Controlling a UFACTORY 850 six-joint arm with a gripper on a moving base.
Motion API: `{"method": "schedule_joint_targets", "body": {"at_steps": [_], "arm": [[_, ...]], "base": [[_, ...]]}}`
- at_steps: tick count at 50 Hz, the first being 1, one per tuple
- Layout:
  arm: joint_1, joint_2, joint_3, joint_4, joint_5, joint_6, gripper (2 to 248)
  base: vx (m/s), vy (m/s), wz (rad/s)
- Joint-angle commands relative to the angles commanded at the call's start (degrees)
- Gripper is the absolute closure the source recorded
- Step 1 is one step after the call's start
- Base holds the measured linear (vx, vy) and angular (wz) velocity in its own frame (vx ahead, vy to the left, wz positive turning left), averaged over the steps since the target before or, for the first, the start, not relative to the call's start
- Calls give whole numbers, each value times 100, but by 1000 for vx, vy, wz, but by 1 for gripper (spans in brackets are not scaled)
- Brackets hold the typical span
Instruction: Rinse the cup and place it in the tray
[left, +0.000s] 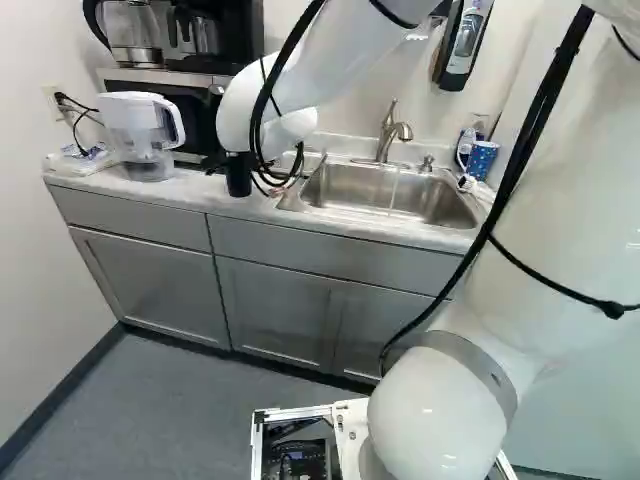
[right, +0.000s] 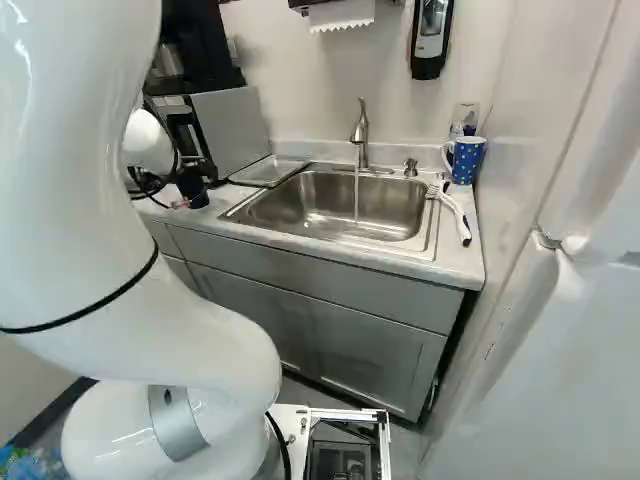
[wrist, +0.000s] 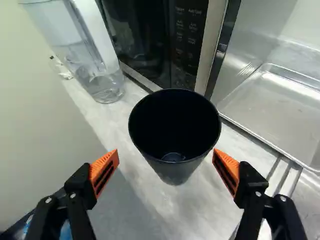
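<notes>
- My black pincer stands released, orange pads on opposite sides of the black tapered plastic-looking cup, upright on the pale tabletop, left of centre in the left base view.
- I'd centre on the cup, ease forward for a deeper hold, squeeze gently and lift straight before heading to the running silver tap.
- I can't tell whether either pad touches. The wrist view crops the shallow metal tray.

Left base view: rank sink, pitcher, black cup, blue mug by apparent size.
1. Sink
2. Pitcher
Unranked below those: black cup and blue mug, too alike to call.
</notes>
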Motion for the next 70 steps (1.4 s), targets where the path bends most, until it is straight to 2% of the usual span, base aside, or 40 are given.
{"method": "schedule_joint_targets", "body": {"at_steps": [28, 50, 70], "arm": [[98, -19, 347, 6, 932, 0, 3], [100, -5, 649, 84, 1665, 0, 3], [97, -209, 707, 164, 2331, 0, 3]], "base": [[0, 0, 0], [0, 0, 0], [0, 0, 0]]}}
